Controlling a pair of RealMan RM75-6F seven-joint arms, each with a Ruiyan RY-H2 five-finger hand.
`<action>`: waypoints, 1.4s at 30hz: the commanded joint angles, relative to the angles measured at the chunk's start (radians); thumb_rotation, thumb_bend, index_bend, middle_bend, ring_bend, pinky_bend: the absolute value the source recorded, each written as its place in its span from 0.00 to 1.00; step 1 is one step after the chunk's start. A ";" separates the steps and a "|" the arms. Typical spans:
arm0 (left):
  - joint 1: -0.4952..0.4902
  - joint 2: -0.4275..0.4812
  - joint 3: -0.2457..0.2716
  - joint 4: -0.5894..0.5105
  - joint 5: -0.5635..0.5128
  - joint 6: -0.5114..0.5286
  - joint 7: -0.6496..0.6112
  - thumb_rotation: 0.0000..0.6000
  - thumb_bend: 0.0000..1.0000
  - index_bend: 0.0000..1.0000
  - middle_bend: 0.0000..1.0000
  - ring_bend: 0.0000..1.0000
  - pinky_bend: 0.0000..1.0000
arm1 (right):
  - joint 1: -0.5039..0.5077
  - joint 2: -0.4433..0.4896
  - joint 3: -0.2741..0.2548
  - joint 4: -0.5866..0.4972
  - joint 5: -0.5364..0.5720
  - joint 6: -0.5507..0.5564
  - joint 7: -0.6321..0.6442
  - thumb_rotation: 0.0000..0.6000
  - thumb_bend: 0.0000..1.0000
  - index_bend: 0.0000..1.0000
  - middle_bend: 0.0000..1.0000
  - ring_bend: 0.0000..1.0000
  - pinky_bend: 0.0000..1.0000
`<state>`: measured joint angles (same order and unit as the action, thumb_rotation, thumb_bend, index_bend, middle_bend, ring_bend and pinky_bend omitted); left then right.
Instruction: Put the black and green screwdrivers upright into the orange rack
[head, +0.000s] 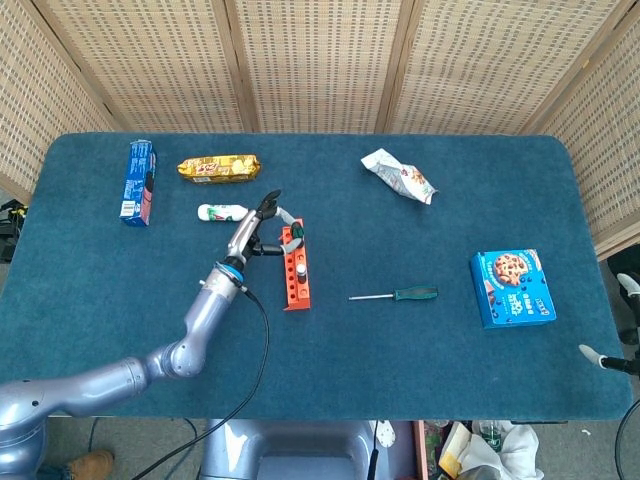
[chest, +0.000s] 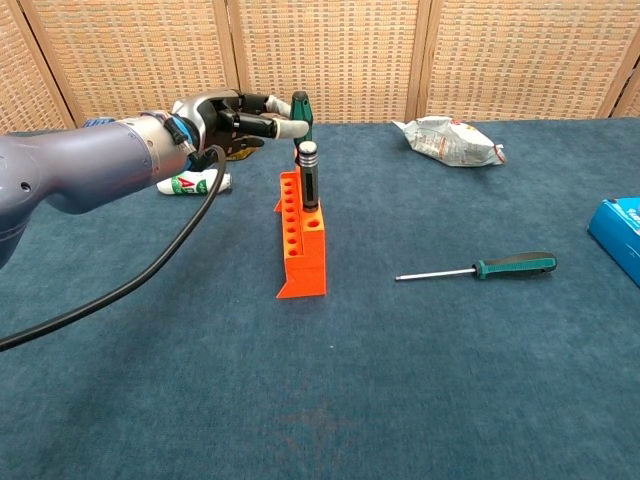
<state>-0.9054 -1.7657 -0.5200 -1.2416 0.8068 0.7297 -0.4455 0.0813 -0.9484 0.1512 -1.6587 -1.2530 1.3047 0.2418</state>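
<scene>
**Two screwdrivers stand in the orange rack, a third lies beside it**

The orange rack (chest: 302, 243) stands on the blue surface (chest: 420, 400), a stepped block with a row of holes along its lower step. Upright in its nearer half stands a black-handled screwdriver (chest: 309, 176) with a silver cap. Behind it, at the rack's far end, a black and green screwdriver (chest: 299, 106) stands upright, only the top of its handle showing past the black one in the chest view. How deep its shaft sits in the rack cannot be told.

The left arm reaches in from the near left of the rack, its grey forearm stretched toward the rack's far end. The left hand (chest: 228, 117) sits level with the tops of the handles, just left of the rack. Its fingers (chest: 268, 127) pinch the green-topped handle from the left, touching it near the top; the hand is grasping that screwdriver. In the head view the same hand (head: 256, 226) lies against the rack's far end.

Only a light fingertip (head: 598, 355) of the right hand shows, far right of the rack at the surface's edge; the hand is open.

A second green-handled screwdriver (chest: 482, 268) lies flat to the right of the rack, well apart from it, its tip pointing toward the rack and nothing touching it.
</scene>
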 joint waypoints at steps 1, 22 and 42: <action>0.001 0.007 0.001 -0.004 -0.009 -0.011 0.007 1.00 0.52 0.55 0.00 0.00 0.00 | 0.000 0.000 0.000 0.000 -0.001 0.000 0.000 1.00 0.00 0.00 0.00 0.00 0.00; 0.006 0.025 0.008 -0.025 -0.017 -0.029 0.036 1.00 0.35 0.19 0.00 0.00 0.00 | -0.002 0.004 0.000 -0.004 -0.006 0.005 0.009 1.00 0.00 0.00 0.00 0.00 0.00; 0.039 0.283 0.004 -0.270 0.070 0.014 0.177 1.00 0.87 0.07 0.00 0.00 0.00 | -0.006 0.008 -0.005 -0.016 -0.021 0.015 0.007 1.00 0.00 0.00 0.00 0.00 0.00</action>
<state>-0.8639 -1.5182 -0.5187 -1.4747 0.8890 0.7362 -0.3043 0.0755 -0.9408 0.1460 -1.6746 -1.2738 1.3197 0.2490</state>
